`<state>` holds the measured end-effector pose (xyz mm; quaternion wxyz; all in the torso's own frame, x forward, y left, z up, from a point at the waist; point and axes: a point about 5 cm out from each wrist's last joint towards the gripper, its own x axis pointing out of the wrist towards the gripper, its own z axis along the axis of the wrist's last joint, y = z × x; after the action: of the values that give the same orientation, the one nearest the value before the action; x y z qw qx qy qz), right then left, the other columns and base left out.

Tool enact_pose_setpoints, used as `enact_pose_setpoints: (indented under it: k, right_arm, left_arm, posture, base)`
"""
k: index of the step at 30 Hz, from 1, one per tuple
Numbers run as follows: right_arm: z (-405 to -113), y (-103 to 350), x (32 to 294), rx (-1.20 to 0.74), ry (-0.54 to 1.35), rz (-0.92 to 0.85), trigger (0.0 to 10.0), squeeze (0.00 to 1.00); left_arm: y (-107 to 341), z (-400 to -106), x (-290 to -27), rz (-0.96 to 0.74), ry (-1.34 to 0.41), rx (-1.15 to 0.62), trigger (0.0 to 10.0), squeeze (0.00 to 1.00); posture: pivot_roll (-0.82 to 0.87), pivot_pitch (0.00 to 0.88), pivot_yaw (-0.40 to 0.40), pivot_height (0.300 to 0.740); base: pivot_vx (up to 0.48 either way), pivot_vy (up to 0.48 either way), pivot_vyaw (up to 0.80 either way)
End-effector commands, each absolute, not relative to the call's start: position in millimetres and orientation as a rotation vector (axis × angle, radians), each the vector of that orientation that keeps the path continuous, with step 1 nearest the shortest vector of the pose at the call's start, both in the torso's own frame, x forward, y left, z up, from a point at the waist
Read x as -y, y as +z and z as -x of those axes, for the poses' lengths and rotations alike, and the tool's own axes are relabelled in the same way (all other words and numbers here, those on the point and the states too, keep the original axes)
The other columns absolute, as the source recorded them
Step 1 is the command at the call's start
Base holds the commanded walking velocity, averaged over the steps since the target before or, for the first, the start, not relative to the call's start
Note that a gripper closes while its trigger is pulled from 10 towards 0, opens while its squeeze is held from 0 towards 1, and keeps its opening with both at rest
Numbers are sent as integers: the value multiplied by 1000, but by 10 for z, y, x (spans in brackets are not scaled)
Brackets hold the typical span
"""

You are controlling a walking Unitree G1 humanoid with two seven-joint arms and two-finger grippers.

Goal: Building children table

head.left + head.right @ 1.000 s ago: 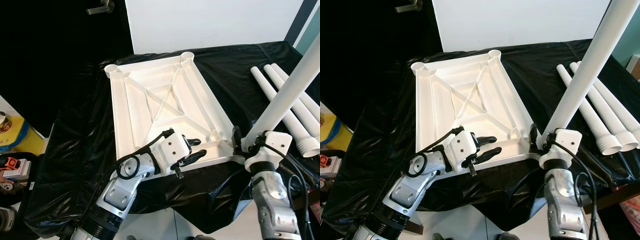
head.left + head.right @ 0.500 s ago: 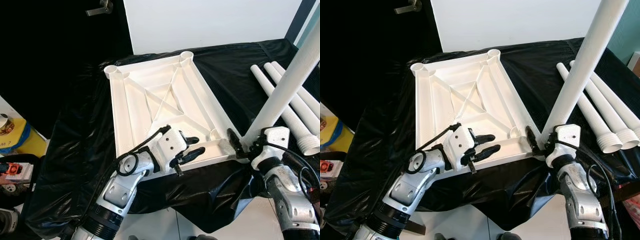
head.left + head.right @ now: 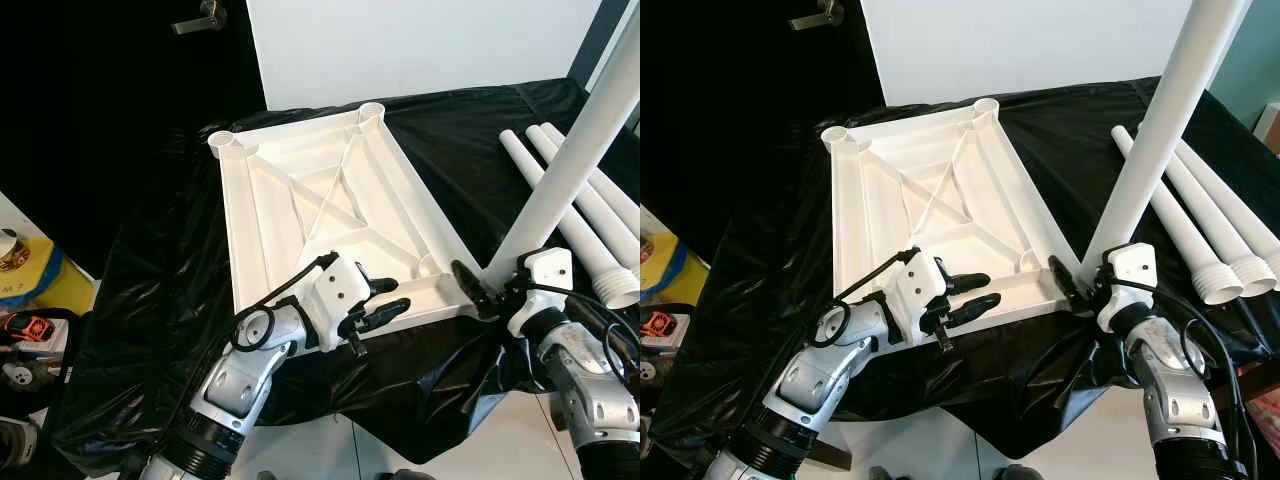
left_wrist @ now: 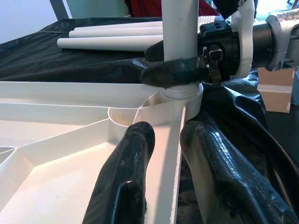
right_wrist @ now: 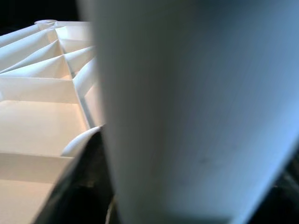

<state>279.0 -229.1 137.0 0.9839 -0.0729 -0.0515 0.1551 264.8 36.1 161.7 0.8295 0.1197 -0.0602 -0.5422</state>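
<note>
The white plastic tabletop lies upside down on a black sheet, with its ribs and round corner sockets facing up. My left gripper is open astride its near rim, one finger on each side of the wall. A long white table leg stands with its foot in the near right corner socket, leaning up and to the right. My right gripper is shut around the foot of that leg.
Three more white legs lie side by side on the sheet at the right. A yellow container and an orange tool sit on the floor at the left. The sheet's front edge hangs over the white floor.
The leg now stands steeper in the corner socket. My right forearm has swung out to the right, still holding the leg. The left gripper has stayed astride the rim.
</note>
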Motion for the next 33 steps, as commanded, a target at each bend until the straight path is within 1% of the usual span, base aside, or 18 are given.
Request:
enact_pose_setpoints:
  k: [1, 8, 9, 10, 11, 17, 18, 19, 20, 21, 22, 23, 24, 26, 29, 32, 33]
  right_arm:
    - [-2774, 1257, 2243, 61, 337, 126, 0, 0]
    - [-2769, 1215, 2239, 50, 329, 121, 0, 0]
    - [-2764, 1201, 2237, 46, 323, 116, 4824, 0]
    - [-2764, 1201, 2237, 46, 323, 116, 4824, 0]
    - [-2757, 1184, 2240, 39, 312, 106, 10000, 0]
    - [-2738, 1154, 2253, 29, 274, 86, 10000, 0]
    - [-2730, 1130, 2263, 16, 222, 89, 10000, 0]
    - [-2730, 1130, 2263, 16, 222, 89, 10000, 0]
    - [-2723, 1107, 2270, 5, 162, 88, 10000, 0]
    - [-2723, 1107, 2270, 5, 162, 88, 10000, 0]
    - [-2713, 1084, 2265, -4, 84, 75, 10000, 0]
    - [-2713, 1084, 2265, -4, 84, 75, 10000, 0]
    - [-2702, 1055, 2262, -21, 8, 68, 10000, 0]
    - [-2702, 1055, 2262, -21, 8, 68, 10000, 0]
    - [-2655, 974, 2155, -58, -213, 14, 10000, 0]
    - [-2655, 974, 2155, -58, -213, 14, 10000, 0]
    - [-2640, 953, 2113, -75, -277, 6, 10000, 0]
  left_arm:
    - [1597, -2602, -349, -259, -1203, 111, 10000, 0]
    - [1593, -2599, -347, -260, -1206, 108, 10000, 0]
    - [1590, -2595, -346, -261, -1208, 107, 10000, 0]
    - [1590, -2595, -346, -261, -1208, 107, 10000, 0]
    - [1587, -2589, -345, -261, -1211, 105, 10000, 0]
    - [1584, -2580, -340, -260, -1215, 103, 10000, 0]
    - [1582, -2577, -337, -259, -1216, 102, 10000, 0]
    - [1582, -2577, -337, -259, -1216, 102, 10000, 0]
    - [1581, -2576, -334, -259, -1216, 101, 10000, 0]
    - [1581, -2576, -334, -259, -1216, 101, 10000, 0]
    - [1580, -2575, -332, -259, -1216, 100, 10000, 0]
    - [1580, -2575, -332, -259, -1216, 100, 10000, 0]
    - [1579, -2575, -331, -259, -1216, 100, 10000, 0]
    - [1579, -2575, -331, -259, -1216, 100, 10000, 0]
    - [1580, -2578, -332, -259, -1216, 101, 10000, 0]
    - [1580, -2578, -332, -259, -1216, 101, 10000, 0]
    - [1581, -2578, -333, -261, -1216, 102, 10000, 0]
  posture:
    - [-172, 103, 60, 740]
    - [-173, 101, 61, 740]
    - [-174, 100, 61, 740]
    - [-174, 100, 61, 740]
    - [-175, 99, 60, 740]
    - [-175, 98, 56, 740]
    - [-176, 96, 54, 740]
    - [-176, 96, 54, 740]
    - [-175, 95, 53, 740]
    - [-175, 95, 53, 740]
    - [-174, 93, 51, 740]
    - [-174, 93, 51, 740]
    - [-174, 93, 51, 740]
    - [-174, 93, 51, 740]
    - [-173, 86, 47, 740]
    - [-173, 86, 47, 740]
    - [-173, 86, 48, 740]
  base:
    - [0, 0, 0]
    - [0, 0, 0]
    - [0, 0, 0]
    - [0, 0, 0]
    - [0, 0, 0]
    - [0, 0, 0]
    - [0, 0, 0]
    - [0, 0, 0]
    - [0, 0, 0]
    - [0, 0, 0]
    - [0, 0, 0]
    - [0, 0, 0]
    - [0, 0, 0]
    - [0, 0, 0]
    - [0, 0, 0]
    - [0, 0, 0]
    - [0, 0, 0]
